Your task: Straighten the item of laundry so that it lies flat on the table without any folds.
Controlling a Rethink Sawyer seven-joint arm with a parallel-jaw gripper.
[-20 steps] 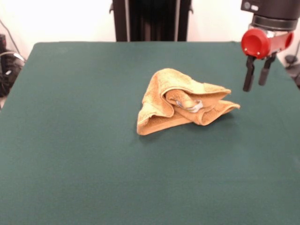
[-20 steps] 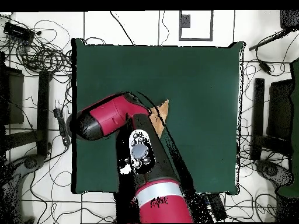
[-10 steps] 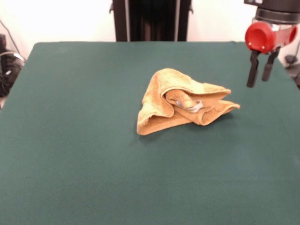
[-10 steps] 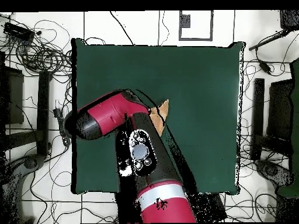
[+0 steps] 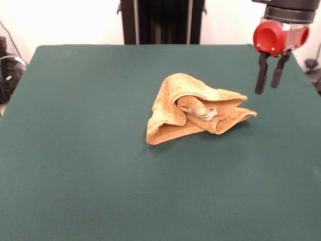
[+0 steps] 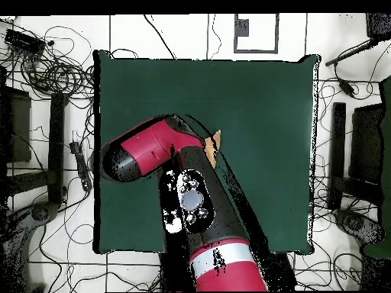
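Lying bunched near the middle of the table point(image 5: 75, 165), the towel point(image 5: 193, 108) is heaped in thick folds, a grey tag point(image 5: 206, 113) showing in its crease. Off toward its 2 o'clock in the front view, the gripper point(image 5: 267, 83) hangs clear above the felt, fingers point(image 5: 261, 75) slightly apart and empty. From overhead the arm point(image 6: 164, 149) hides nearly all the towel.

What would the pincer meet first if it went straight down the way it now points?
Most likely bare table. The open pincer points down, apart from the towel and toward the picture's right of its right tip in the front view. Depth is unclear, so it might just graze that tip.
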